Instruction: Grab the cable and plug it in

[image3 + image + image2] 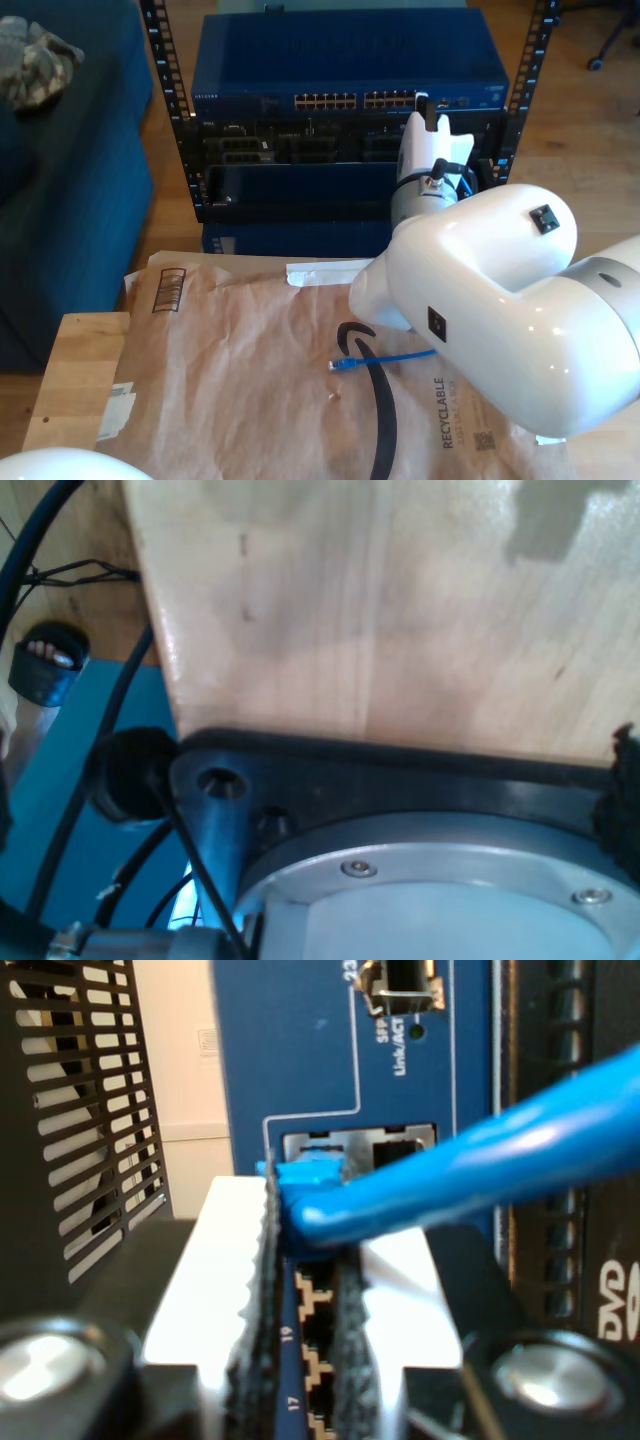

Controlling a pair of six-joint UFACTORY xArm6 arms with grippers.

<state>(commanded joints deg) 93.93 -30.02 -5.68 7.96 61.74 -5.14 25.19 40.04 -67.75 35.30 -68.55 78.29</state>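
Second pincer (310, 1260) clenched on the cable (470, 1170) just behind its blue plug (310, 1175), black ribbed pads (262, 1290) on both sides of it. Plug tip right at the open port (330, 1150) in the blue switch panel (290, 1040); cannot tell whether seated or just touching. Numbered ports 17 and 19 visible between the pads.

In the exterior view, second arm (480, 290) reaching from the table (80, 370) toward the rack (340, 120), pincer up at the switch's port row near the exterior view's right. Cable's other plug end (342, 365) lying loose on brown packing paper (250, 380), rest of cable running under the arm.

First pincer: open; first wrist view facing wood (380, 600) and a black-and-grey arm base (400, 860).
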